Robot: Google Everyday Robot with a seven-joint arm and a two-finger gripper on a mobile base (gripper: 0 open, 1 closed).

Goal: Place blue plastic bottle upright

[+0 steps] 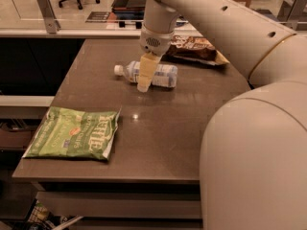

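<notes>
Warm, rather dim light falls on the table from above, leaving 1 small bright glint near the middle of its top. The gripper, low over the table's far half, throws only a faint shadow there. Beyond the table's far edge the floor is brighter; left of the table lies deep shade.
</notes>
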